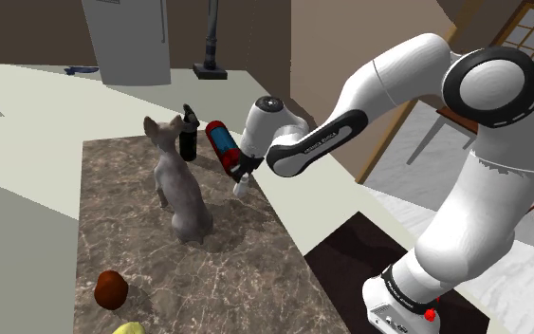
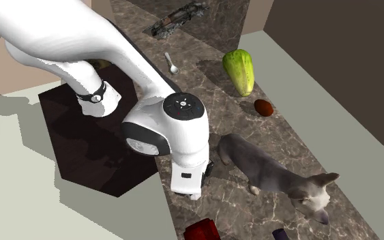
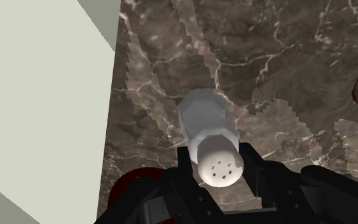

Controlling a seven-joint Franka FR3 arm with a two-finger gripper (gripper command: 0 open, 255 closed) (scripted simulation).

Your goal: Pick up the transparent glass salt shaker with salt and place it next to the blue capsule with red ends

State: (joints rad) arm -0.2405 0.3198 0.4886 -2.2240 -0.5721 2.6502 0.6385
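Wrist view: tool (image 3: 219,160) clasps white shaker (image 3: 203,118); red capsule end (image 3: 125,188) partly hidden.

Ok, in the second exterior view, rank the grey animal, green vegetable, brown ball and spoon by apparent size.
1. grey animal
2. green vegetable
3. brown ball and spoon: about alike, since the spoon is longer but much thinner, so I won't rank them.

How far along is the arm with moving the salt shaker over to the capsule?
The pick looks done: the gripper clasps the white salt shaker by its cap. In hand: the shaker is close beside the red-ended capsule, though whether it touches the marble table is unclear. Left: set it down if needed and open the fingers.
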